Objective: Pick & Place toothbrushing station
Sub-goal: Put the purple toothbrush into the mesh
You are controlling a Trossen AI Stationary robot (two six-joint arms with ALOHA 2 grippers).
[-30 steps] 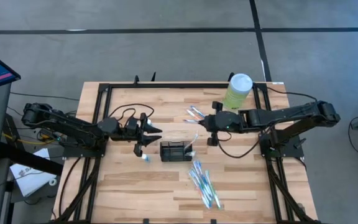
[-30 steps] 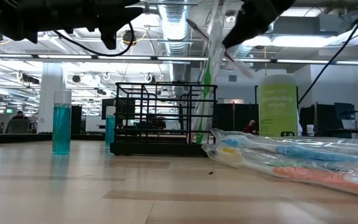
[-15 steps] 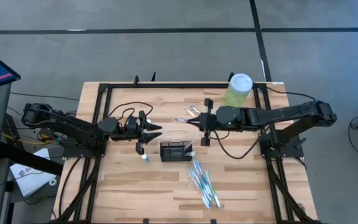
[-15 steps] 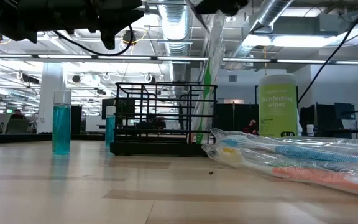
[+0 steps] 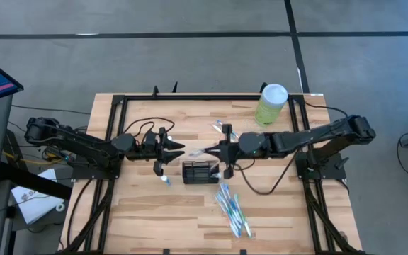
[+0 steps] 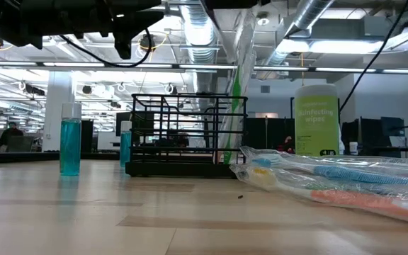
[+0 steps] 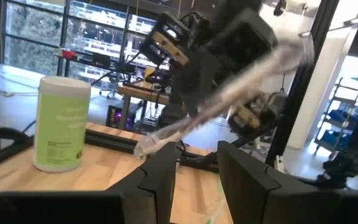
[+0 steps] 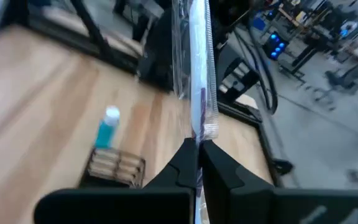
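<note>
The toothbrushing station (image 5: 200, 172), a low black wire-mesh holder (image 6: 186, 134), stands mid-table with one wrapped toothbrush (image 6: 236, 92) leaning upright in its right end. My right gripper (image 5: 220, 150) hovers just beyond the holder's far right corner, shut on another clear-wrapped toothbrush (image 5: 198, 152). The left wrist view shows that toothbrush (image 7: 216, 106) as a slanting clear strip. My left gripper (image 5: 179, 150) hangs left of the holder, open, with nothing between its fingers (image 7: 160, 180). My right gripper pinches the wrapped toothbrush near its middle (image 8: 197, 138) between its two fingers. The fingers come from the table's right, pointing slightly down. One end of the wrapper (image 8: 193, 56) sticks out past the fingertips toward the table's left, lifted clear of table and holder.
A small blue bottle (image 5: 165, 179) stands just left of the holder (image 8: 117, 165). A pile of wrapped toothbrushes (image 5: 232, 209) lies near the front, with a few more (image 5: 222, 127) farther back. A pale-green canister (image 5: 271, 104) stands at the back right.
My right gripper has carried the wrapped toothbrush toward the table's left and slightly nearer, closing on the holder. It has rolled and tipped, so the toothbrush now points left. It stays shut. The left gripper has kept still.
</note>
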